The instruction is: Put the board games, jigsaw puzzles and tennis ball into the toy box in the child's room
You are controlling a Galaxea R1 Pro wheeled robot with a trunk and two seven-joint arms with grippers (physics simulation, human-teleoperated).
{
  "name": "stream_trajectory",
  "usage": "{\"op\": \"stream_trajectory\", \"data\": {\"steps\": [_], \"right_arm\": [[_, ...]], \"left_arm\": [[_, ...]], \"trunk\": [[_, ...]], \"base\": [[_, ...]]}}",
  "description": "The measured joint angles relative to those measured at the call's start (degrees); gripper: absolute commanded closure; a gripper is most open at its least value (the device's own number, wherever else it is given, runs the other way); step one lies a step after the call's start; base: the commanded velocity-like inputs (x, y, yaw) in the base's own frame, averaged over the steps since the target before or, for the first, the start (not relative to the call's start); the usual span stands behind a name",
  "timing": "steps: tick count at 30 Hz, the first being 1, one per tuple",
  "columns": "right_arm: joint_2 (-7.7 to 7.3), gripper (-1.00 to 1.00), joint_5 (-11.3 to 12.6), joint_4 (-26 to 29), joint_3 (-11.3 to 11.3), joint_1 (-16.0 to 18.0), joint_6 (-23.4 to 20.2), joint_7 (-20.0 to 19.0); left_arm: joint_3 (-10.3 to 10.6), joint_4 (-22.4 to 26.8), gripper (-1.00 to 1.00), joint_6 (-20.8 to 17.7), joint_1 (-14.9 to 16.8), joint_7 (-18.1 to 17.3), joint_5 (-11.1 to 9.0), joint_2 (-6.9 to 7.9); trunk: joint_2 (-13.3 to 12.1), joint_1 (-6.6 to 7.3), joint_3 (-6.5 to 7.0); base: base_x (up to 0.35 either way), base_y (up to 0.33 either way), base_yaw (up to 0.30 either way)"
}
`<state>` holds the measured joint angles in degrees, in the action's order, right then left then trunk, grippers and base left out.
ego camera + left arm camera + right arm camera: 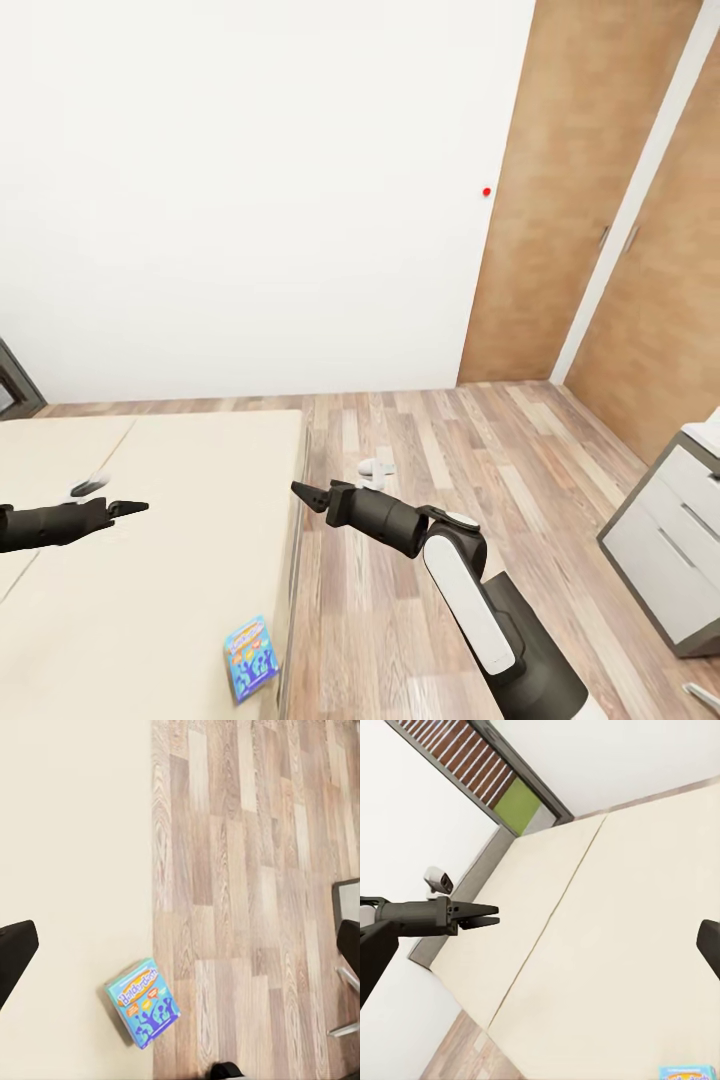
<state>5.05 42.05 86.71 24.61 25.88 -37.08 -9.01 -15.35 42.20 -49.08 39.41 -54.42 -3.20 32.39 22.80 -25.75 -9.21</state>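
— Head view: where's the board game?
— Flat near the bed edge. Left pincer looks closed and empty (blurry); right pincer too.
— Handling?
— Probably light, stiff cardboard; grip across its thin edges.

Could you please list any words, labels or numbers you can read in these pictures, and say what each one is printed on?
Board game box lying at the edge of the bed: an orange title band across its blue lid, reading "Balderdash" in the left wrist view.
The same box in the head view: print too small to read.
No other text is visible.
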Motion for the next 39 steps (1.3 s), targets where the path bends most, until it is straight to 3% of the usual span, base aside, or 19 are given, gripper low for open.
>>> {"op": "stream_trajectory", "data": {"steps": [39], "right_arm": [[0.1, -1.0, 0.0, 0.0, 0.1, 0.0, 0.0, 0.0]], "left_arm": [[0.1, 0.0, -1.0, 0.0, 0.0, 0.1, 0.0, -0.2]], "trunk": [[0.0, 0.0, 3.42]], "base": [[0.0, -0.024, 0.0]]}}
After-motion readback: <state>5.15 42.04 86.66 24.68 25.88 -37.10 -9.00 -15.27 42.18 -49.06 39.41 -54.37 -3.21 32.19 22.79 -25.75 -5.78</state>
